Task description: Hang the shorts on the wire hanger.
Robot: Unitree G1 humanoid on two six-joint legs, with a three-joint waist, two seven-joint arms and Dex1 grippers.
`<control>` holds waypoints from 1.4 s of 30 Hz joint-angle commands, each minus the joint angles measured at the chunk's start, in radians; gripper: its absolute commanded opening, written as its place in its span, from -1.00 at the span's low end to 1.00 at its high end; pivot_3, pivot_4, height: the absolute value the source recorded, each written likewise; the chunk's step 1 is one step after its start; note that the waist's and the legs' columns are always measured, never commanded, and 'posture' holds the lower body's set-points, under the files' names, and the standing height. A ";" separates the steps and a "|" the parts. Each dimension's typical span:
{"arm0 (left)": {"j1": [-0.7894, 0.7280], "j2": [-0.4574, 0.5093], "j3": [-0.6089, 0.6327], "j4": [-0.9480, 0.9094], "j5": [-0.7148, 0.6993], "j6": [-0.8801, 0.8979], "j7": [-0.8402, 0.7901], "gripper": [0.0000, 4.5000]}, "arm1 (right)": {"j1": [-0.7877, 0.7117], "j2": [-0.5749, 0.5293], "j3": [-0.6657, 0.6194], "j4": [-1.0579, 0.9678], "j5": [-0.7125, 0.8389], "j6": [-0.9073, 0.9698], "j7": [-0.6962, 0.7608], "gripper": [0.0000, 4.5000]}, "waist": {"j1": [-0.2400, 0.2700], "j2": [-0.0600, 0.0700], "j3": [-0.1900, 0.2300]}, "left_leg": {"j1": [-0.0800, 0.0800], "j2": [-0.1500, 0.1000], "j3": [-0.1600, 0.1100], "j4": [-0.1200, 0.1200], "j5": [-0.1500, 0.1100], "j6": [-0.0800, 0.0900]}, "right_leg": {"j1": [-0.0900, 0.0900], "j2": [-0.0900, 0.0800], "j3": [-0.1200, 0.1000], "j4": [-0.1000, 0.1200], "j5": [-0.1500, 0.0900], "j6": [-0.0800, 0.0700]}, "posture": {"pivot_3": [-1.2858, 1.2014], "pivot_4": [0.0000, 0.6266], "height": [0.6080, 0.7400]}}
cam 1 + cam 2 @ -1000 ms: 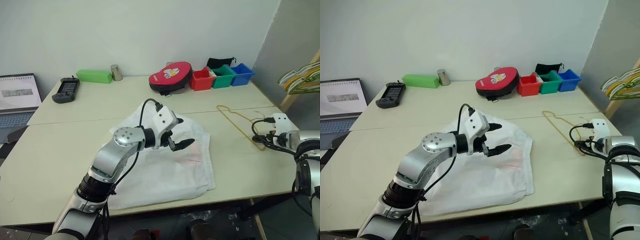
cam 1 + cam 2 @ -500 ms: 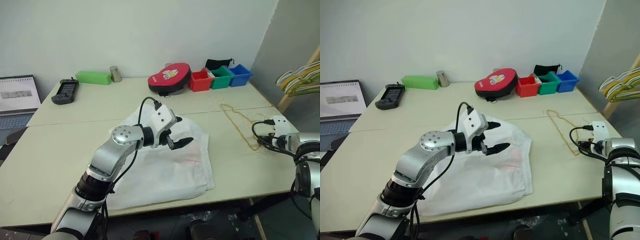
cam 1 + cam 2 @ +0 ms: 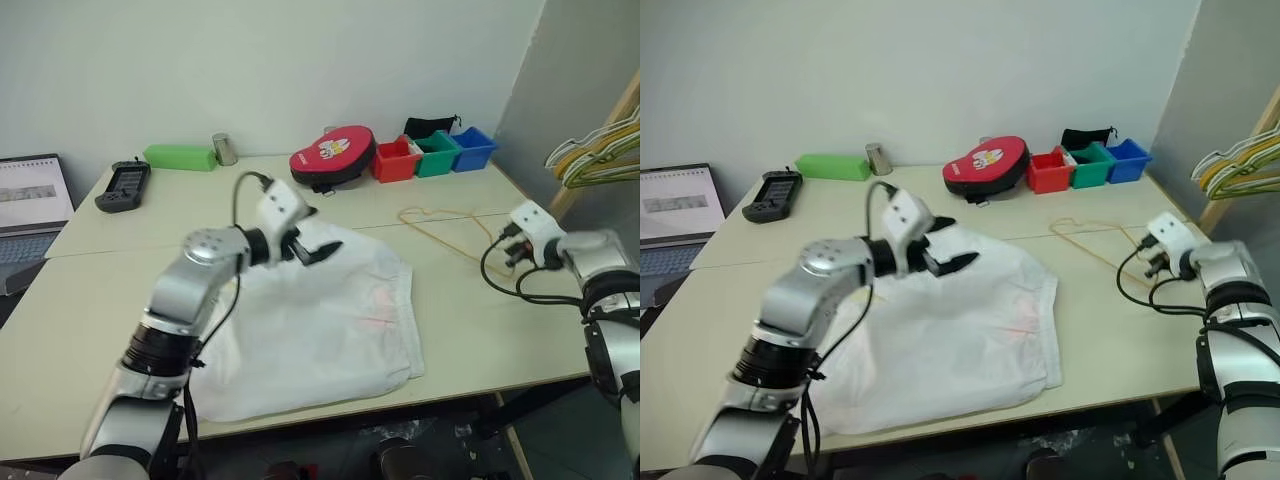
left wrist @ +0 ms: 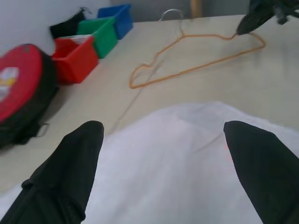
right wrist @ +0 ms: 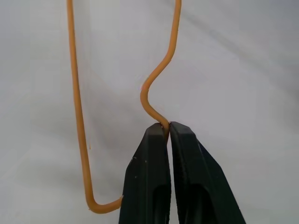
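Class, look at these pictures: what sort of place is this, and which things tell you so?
Probably an indoor lab or workroom set up for robot practice. Plain tables stand against a bare wall, holding an open laptop, small coloured bins and white shorts laid out beside a wire hanger.

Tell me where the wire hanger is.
In the head views, the wire hanger is on the table's right side, between the shorts and the right gripper, which pinches its wire.
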 commanded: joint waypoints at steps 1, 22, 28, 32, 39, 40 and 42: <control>-0.098 0.052 0.074 0.139 0.007 -0.091 -0.042 0.96 | -0.036 0.012 0.020 -0.123 -0.019 -0.154 -0.018 -0.97 | 0.000 0.000 0.000 | 0.000 0.000 -0.001 0.000 0.000 0.000 | 0.000 0.000 -0.001 0.000 0.000 0.000 | -0.01 -0.97 1.00; -0.558 0.111 -0.030 0.988 0.208 -0.594 -0.460 0.98 | 0.086 -0.003 0.079 -0.684 -0.183 -0.681 -0.286 -0.99 | 0.015 0.000 -0.001 | -0.015 -0.003 -0.005 0.003 0.003 -0.005 | -0.018 -0.003 -0.005 0.014 0.000 0.000 | -0.05 -0.98 1.00; -0.561 0.076 -0.049 1.097 0.263 -0.661 -0.527 0.98 | 0.126 0.019 0.063 -0.799 -0.165 -0.610 -0.256 -0.99 | 0.004 0.000 -0.001 | -0.015 -0.003 -0.005 0.003 0.003 -0.004 | -0.018 -0.003 -0.004 0.014 0.000 0.000 | -0.06 -0.97 1.00; -0.536 0.070 -0.061 1.104 0.277 -0.649 -0.622 0.98 | 0.134 0.030 0.059 -0.847 -0.161 -0.580 -0.242 -0.99 | -0.010 0.000 -0.001 | -0.016 -0.003 -0.005 0.003 0.003 -0.004 | -0.018 -0.003 -0.004 0.014 0.000 0.000 | -0.07 -0.96 1.00; -0.518 0.056 -0.048 1.123 0.308 -0.679 -0.596 0.67 | 0.124 0.042 0.061 -0.902 -0.162 -0.566 -0.231 -1.00 | -0.032 0.000 -0.001 | -0.015 -0.002 -0.006 0.004 0.003 -0.004 | -0.018 -0.003 -0.005 0.016 0.000 0.000 | -0.08 -0.96 1.00; -0.520 0.054 -0.044 1.124 0.309 -0.678 -0.593 0.58 | 0.123 0.042 0.062 -0.904 -0.163 -0.568 -0.230 -1.00 | -0.035 0.000 -0.001 | -0.015 -0.002 -0.006 0.004 0.003 -0.004 | -0.018 -0.003 -0.005 0.016 0.000 0.000 | -0.08 -0.96 1.00; -0.522 0.053 -0.040 1.128 0.311 -0.679 -0.592 0.39 | 0.124 0.043 0.062 -0.907 -0.165 -0.570 -0.229 -1.00 | -0.037 0.000 -0.001 | -0.015 -0.002 -0.006 0.004 0.003 -0.004 | -0.018 -0.003 -0.005 0.016 0.000 0.000 | -0.08 -0.96 1.00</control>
